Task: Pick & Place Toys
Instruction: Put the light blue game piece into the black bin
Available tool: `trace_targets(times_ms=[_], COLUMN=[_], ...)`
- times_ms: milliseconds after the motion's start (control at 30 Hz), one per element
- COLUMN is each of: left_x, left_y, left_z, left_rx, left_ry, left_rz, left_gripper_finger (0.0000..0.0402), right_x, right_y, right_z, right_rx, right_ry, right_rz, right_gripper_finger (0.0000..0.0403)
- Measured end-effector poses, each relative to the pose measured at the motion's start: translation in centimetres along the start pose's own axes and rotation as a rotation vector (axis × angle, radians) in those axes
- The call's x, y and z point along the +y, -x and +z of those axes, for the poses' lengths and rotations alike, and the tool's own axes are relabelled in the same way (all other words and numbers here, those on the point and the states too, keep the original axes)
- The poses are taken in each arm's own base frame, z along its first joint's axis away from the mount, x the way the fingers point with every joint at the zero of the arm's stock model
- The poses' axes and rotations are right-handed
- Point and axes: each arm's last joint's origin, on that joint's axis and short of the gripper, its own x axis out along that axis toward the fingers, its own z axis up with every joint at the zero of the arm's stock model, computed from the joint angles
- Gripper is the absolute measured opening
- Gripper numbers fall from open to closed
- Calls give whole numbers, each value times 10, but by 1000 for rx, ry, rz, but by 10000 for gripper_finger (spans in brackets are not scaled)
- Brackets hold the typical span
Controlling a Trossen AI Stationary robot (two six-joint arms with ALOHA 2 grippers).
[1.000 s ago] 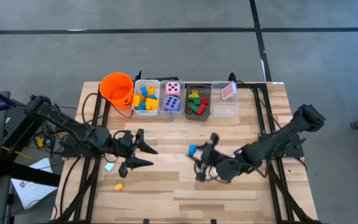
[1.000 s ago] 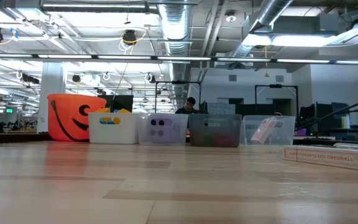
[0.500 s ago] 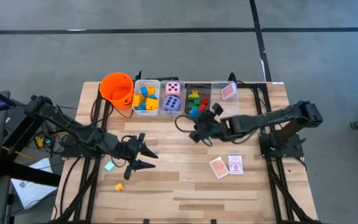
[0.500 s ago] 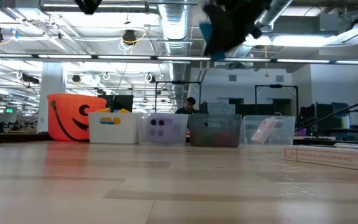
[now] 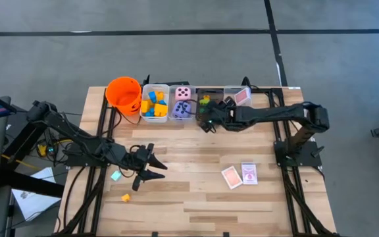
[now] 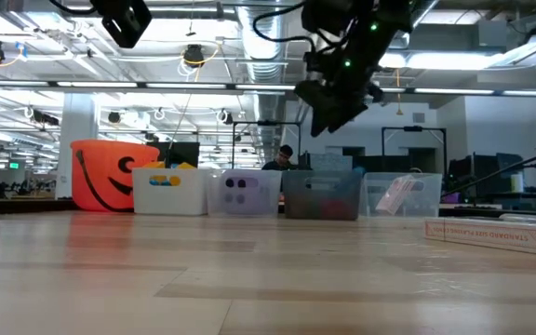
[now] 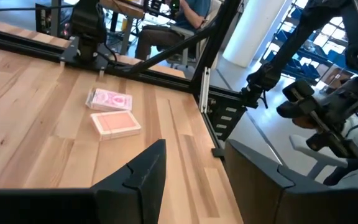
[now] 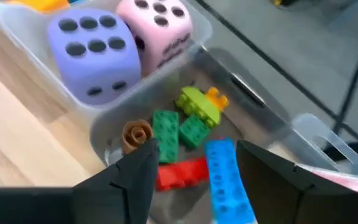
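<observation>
One blue block point(image 8: 227, 180) lies between the open right pincer point(image 8: 194, 177) fingers.

orange bucket point(image 5: 124, 94) | table point(image 5: 196, 197) | clear bin point(image 5: 239, 113) | person seated beyond point(image 6: 285, 156)

Wooden desk point(image 5: 196, 197), pale planks. Along far edge, in a row: orange bucket point(image 5: 124, 94), then 4 bins point(image 5: 196, 105) side by side. Near the right side, 2 pink cards point(image 5: 240, 175) just beside each other. Near the left front, teal block point(image 5: 116, 176) and yellow block point(image 5: 126, 197), apart.
</observation>
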Motion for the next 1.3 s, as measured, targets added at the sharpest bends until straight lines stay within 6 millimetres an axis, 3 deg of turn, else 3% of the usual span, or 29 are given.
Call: trace_targets(times_ms=[100, 200, 500, 633, 733, 800, 1000, 1133, 1300], left_x=[0, 0, 2, 7, 16, 24, 52, 61, 55], left_y=[0, 0, 0, -1, -1, -1, 0, 8, 16], left_z=[0, 0, -1, 7, 17, 23, 38, 45, 44], left_rx=[2, 0, 7, -64, -155, -190, -233, -244, -211], left_ry=[0, 1, -14, -104, -229, -302, -413, -408, -419], left_rz=[1, 0, 12, 50, 180, 283, 467, 513, 474], left_gripper_finger=[157, 159, 159, 159, 159, 159, 159, 159, 159], right_x=[3, 21, 104, 120, 122, 121, 110, 108, 111], right_y=[-1, 14, 112, 146, 148, 147, 115, 97, 102], right_z=[-2, -7, -52, -75, -83, -78, -53, -24, -3], right_rx=[21, -4, -278, -382, -398, -408, -364, -387, -495], right_ry=[42, 108, 281, 274, 278, 253, 291, 262, 180], right_rz=[43, 105, 348, 334, 285, 275, 265, 503, 823], right_gripper_finger=[219, 220, 210, 204, 198, 195, 195, 196, 196])
